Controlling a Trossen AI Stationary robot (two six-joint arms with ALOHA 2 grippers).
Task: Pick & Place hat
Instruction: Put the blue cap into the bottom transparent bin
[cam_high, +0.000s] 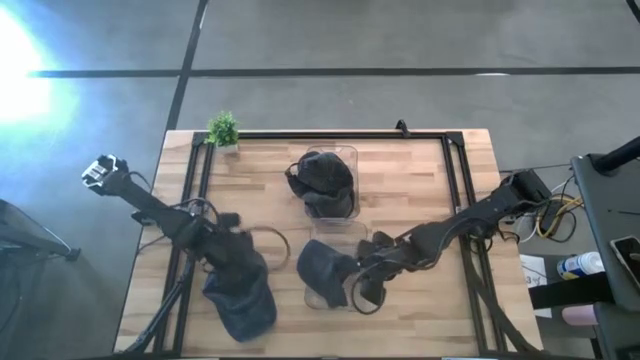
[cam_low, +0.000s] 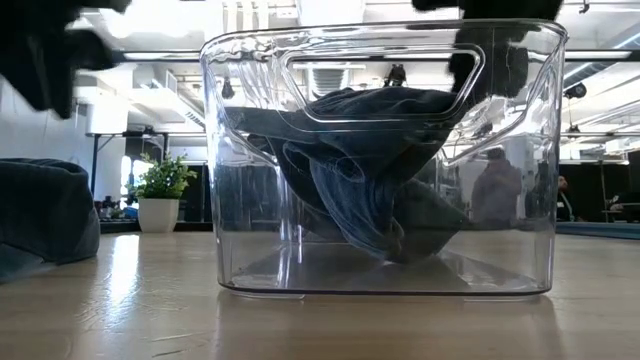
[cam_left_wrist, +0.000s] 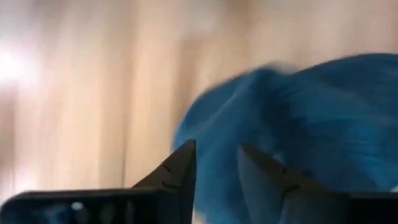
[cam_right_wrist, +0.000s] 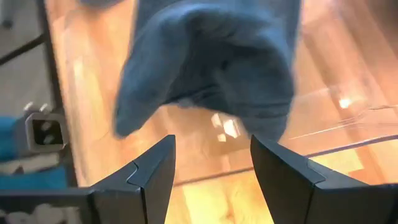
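Note:
Three dark blue hats show. One hat (cam_high: 242, 305) (cam_low: 45, 215) lies on the table near its near-left part. My left gripper (cam_high: 243, 272) (cam_left_wrist: 217, 165) stands open over that hat's far edge (cam_left_wrist: 298, 118). A second hat (cam_high: 325, 270) (cam_low: 370, 170) (cam_right_wrist: 211, 56) sits crumpled in the near clear bin (cam_high: 338, 232) (cam_low: 240, 150), partly over its rim. My right gripper (cam_high: 363, 288) (cam_right_wrist: 211, 158) is open just right of that bin, with the hat ahead of its fingers. A third hat (cam_high: 325, 178) fills the far clear bin (cam_high: 345, 152). My left gripper comes at the table hat from above, and blue cloth (cam_left_wrist: 214, 143) shows between its open fingers. I cannot tell whether the fingers touch it.
A small potted plant (cam_high: 223, 130) (cam_low: 160, 195) stands at the far-left corner. A black frame rail (cam_high: 330, 135) runs along the table's far edge and down both sides. Bare wood lies right of the bins and between the two bins and the left hat.

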